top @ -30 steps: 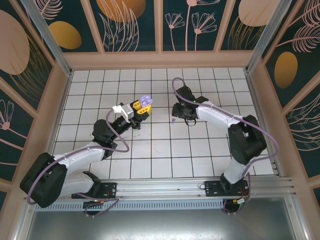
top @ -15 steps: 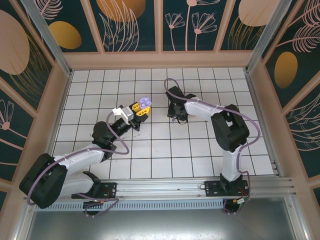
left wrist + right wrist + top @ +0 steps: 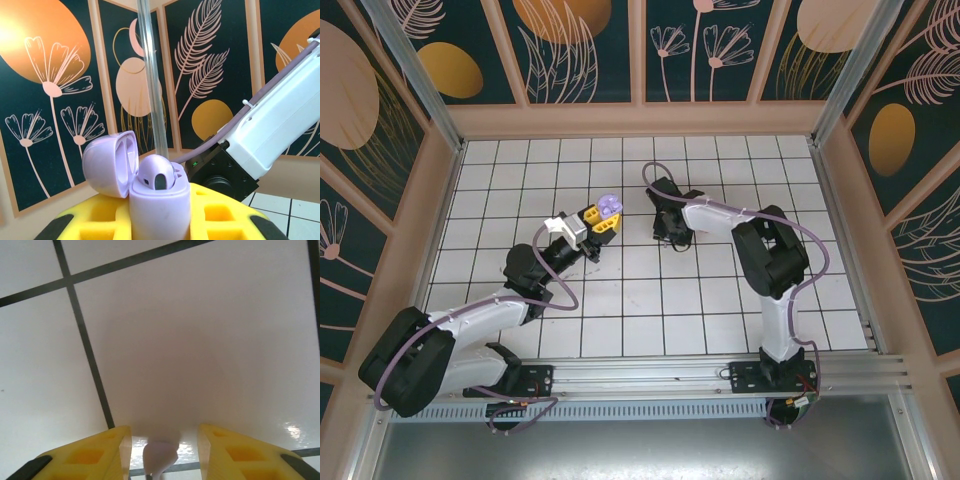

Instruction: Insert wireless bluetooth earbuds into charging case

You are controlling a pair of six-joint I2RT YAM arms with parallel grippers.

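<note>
Right gripper, jaws apart, straddles the small lilac plastic earbud; centre it, then close gently. Left gripper clamps the open round lilac case

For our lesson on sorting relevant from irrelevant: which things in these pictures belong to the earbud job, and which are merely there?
Belong to the job:
left gripper holding the open lilac case; lilac earbud seated in it; second lilac earbud between the fingers of the open right gripper.

Merely there:
tiled table; patterned walls; metal frame.
</note>
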